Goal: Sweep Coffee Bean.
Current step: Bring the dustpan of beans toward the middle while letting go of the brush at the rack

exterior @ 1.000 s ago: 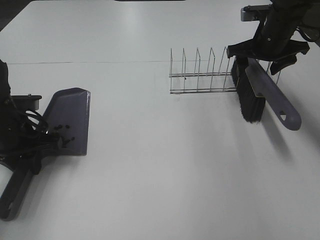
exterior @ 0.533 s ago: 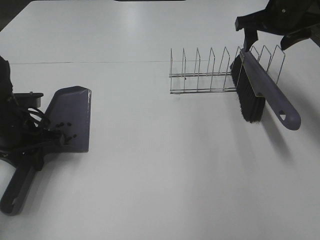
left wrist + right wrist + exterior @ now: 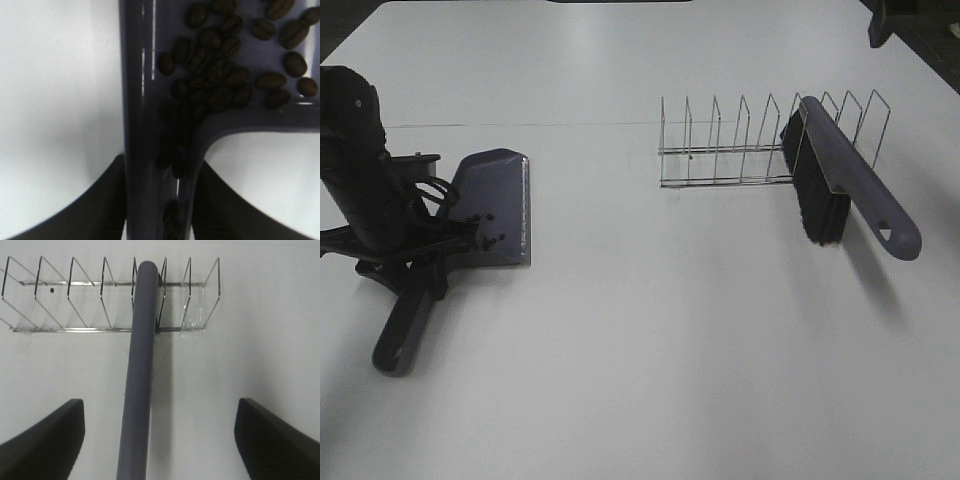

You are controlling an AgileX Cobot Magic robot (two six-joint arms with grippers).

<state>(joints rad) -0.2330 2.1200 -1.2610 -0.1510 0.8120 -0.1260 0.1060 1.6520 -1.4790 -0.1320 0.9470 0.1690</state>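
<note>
Two dozen or so coffee beans (image 3: pixel 220 85) sit inside the dustpan (image 3: pixel 500 190) at the far left of the table (image 3: pixel 640 350). They are heaped at the back wall, and some have spilled into the channel of the dustpan handle (image 3: pixel 405 325). Likely the pan is tipped back a bit so nothing rolls out over the front lip, though the tilt is hard to confirm from above.

The left gripper (image 3: pixel 415 250) is clamped on that handle just behind the pan, with a finger (image 3: pixel 107 200) pressed to each side in the left wrist view. A grip close to the pan probably gives better control of the load. No loose beans are visible on the table around the pan, so sweeping looks done or nearly done.

The middle of the table is bare.

Right of centre stands a wire rack (image 3: pixel 720 150), and the brush (image 3: pixel 850 185) is parked in one of its right-hand slots. Its bristles hang toward the table and its handle sticks out toward the front right. Propped in the slot like that, it should not fall over. A dark speck (image 3: pixel 691 155) lies at the left end of the rack; it may be a stray bean, but it is too small to tell.

The right gripper (image 3: pixel 160 405) has its jaws spread wide and holds nothing. It is above the brush handle and clear of it, and in the high view it is only a dark corner at top right. My read is that the brush has been stowed and the next step is letting go of the pan. The risk there is beans sliding down the handle channel.
</note>
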